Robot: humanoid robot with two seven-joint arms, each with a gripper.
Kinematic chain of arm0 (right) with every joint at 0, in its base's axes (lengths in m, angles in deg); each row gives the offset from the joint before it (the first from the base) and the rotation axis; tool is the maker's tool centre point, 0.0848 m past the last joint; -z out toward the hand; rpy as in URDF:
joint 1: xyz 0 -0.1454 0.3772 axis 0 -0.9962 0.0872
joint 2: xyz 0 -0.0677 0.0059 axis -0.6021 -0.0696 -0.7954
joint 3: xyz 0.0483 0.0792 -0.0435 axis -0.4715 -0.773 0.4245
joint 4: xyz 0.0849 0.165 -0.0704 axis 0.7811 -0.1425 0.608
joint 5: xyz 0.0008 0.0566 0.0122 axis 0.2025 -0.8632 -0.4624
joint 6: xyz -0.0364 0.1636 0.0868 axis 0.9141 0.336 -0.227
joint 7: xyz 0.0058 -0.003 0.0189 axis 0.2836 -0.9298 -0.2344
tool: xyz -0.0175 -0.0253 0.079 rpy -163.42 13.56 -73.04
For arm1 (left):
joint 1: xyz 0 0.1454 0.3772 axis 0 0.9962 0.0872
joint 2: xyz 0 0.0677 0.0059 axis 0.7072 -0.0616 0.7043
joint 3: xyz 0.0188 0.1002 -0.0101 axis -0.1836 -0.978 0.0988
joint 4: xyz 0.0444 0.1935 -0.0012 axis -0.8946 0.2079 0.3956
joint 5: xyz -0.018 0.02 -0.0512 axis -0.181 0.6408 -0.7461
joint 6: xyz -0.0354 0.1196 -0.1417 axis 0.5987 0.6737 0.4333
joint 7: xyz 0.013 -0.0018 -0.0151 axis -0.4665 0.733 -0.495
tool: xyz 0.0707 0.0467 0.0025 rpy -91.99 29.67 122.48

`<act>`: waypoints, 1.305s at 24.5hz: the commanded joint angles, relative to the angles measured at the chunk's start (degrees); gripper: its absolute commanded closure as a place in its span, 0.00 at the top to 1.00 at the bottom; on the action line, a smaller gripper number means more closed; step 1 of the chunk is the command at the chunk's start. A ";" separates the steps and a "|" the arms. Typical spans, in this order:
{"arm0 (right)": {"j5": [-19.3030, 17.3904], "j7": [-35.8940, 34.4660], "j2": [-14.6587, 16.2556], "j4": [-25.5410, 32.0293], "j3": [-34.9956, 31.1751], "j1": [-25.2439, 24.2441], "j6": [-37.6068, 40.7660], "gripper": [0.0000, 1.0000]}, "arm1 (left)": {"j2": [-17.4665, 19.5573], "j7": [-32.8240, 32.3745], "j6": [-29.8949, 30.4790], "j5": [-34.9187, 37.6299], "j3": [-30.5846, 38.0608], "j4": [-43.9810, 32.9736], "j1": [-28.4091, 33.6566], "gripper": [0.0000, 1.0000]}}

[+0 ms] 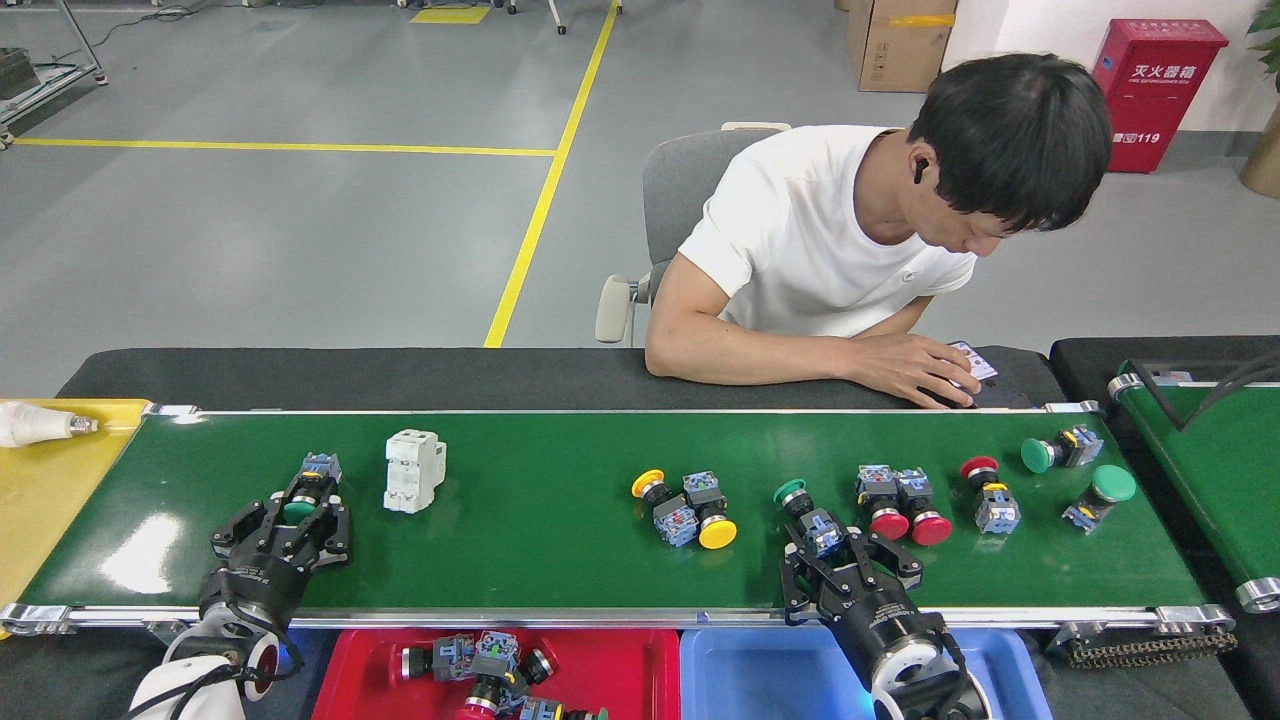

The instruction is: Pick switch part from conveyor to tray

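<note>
The conveyor point(560, 560) carries several push-button switch parts. My left gripper point(292, 522) reaches over the near rail at the left and is closed on a green-capped switch part point(300, 508). My right gripper point(848, 556) is open over the belt right of centre, with the grey body of another green-capped switch part point(812, 518) at its fingertips. Below the near rail, the red tray point(630, 670) holds several switch parts. Beside it is a blue tray point(760, 670).
Also on the belt are a white breaker point(413, 470), two yellow-capped switches point(685, 510), red-capped ones point(900, 508) and green ones point(1095, 492). A yellow tray point(50, 500) holds a bulb point(35, 425). A seated person's hand point(920, 365) rests behind the far rail. A narrower belt point(1220, 470) stands at the right.
</note>
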 commanded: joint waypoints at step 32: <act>-2.97 -2.68 -6.26 18.52 -18.71 -11.87 9.15 0.97 | -6.10 1.72 1.67 1.93 -3.58 -40.10 34.08 1.00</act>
